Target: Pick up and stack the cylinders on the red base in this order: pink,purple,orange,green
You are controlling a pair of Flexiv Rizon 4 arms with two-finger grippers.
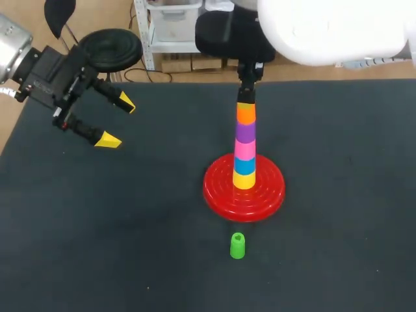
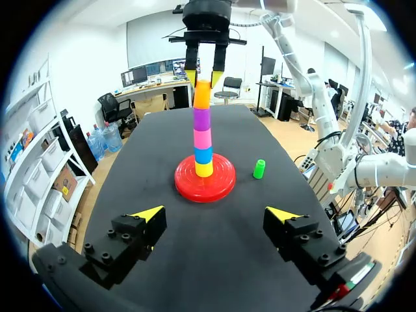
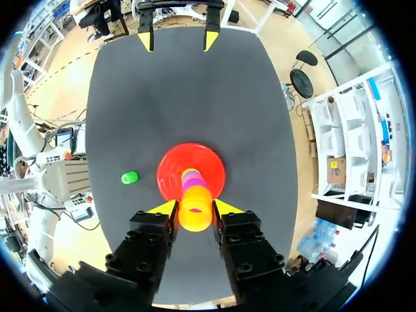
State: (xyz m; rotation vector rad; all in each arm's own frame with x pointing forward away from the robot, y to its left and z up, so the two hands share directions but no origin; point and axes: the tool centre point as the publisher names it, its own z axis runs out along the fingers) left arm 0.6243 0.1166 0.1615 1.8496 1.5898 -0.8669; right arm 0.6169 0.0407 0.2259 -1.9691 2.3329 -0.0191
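My right claw is up on top of the tower. It pinches the orange cylinder from two sides. The green cylinder stands upright on the table near the red base, not touching it. My left claw hangs wide open, well away from both. I think my right claw is closer to green.

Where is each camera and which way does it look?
Head view: above, behind the robot, looking down on the table; left gripper and right gripper show.
Left wrist view: on the left arm, facing across to the red base; open fingers show.
Right wrist view: on the right arm, looking down; its fingers grip the orange cylinder.
All share the green cylinder.
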